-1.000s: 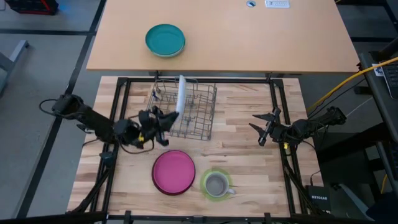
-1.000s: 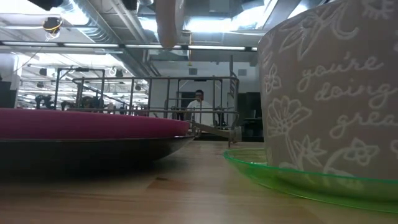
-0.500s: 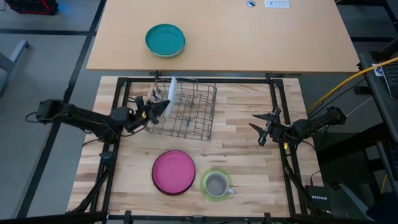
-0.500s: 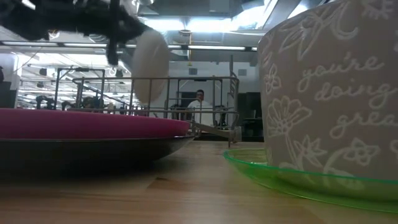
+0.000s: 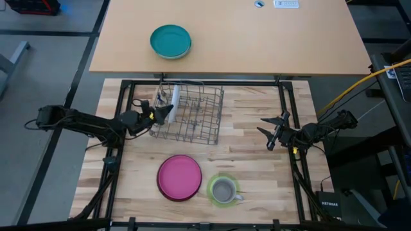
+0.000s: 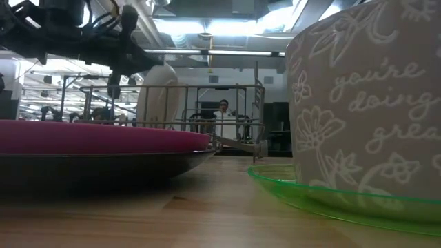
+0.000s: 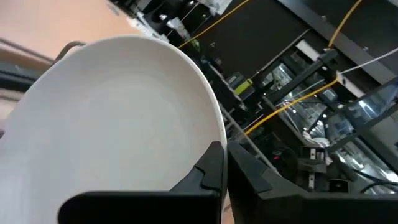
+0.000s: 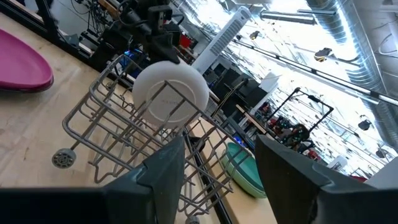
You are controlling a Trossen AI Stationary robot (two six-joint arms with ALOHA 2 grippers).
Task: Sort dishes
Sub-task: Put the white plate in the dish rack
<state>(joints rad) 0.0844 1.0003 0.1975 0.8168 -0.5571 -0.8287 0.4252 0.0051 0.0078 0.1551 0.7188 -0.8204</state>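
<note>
Left pincer (image 5: pixel 162 113) is at the left end of the wire rack (image 5: pixel 192 115), pinching the white plate (image 5: pixel 172 101) by its rim. The plate stands on edge inside the rack at that end; from the low view it looks seated between the wires, but I can't tell if it bears on the rack floor. The left wrist view shows the plate's face filling the left half of the frame with the dark fingers (image 7: pixel 211 168) clamped on its edge.

Right pincer (image 5: pixel 273 131) hangs over the right side of the tabletop (image 5: pixel 250 160), well apart from the rack, fingers spread and holding nothing.

Magenta plate (image 5: pixel 179 177) lies flat on the tabletop in front of the rack. Just beside it, the grey mug (image 5: pixel 223 190) sits on the lime-green saucer (image 5: pixel 212 184). Teal bowl (image 5: pixel 171 42) is on the far tan table, apart from everything.
</note>
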